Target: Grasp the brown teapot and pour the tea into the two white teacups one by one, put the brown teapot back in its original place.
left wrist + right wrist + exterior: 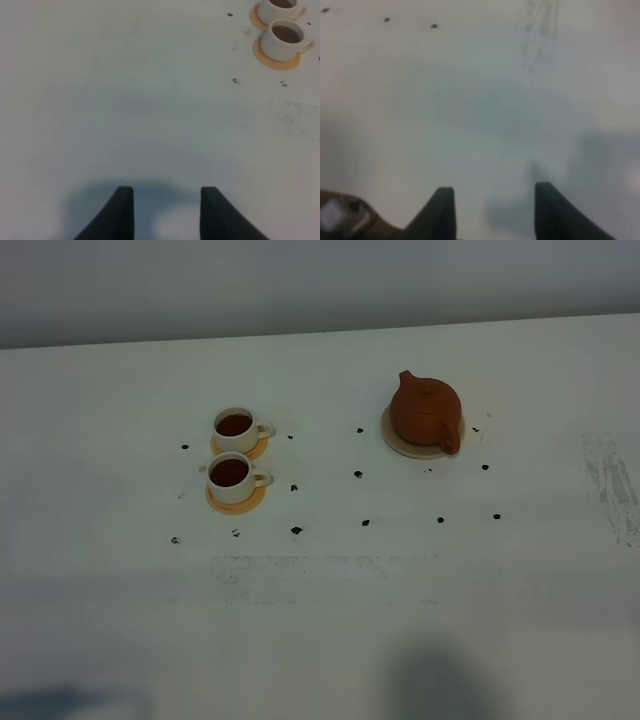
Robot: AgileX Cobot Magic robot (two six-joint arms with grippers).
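My left fingers stand apart over bare white desk, holding nothing, and my right fingers are likewise spread with only desk beneath them. The brown teapot sits upright on its pale cream coaster on the right side of the desk, lid on. Well apart from it to the left, the two white teacups stand close together, each on its own orange-tan coaster: the farther cup and the nearer cup, both holding dark tea. My left wrist view catches the same pair at its edge, off to the side of my fingers. Small dark specks dot the desk between cups and teapot.
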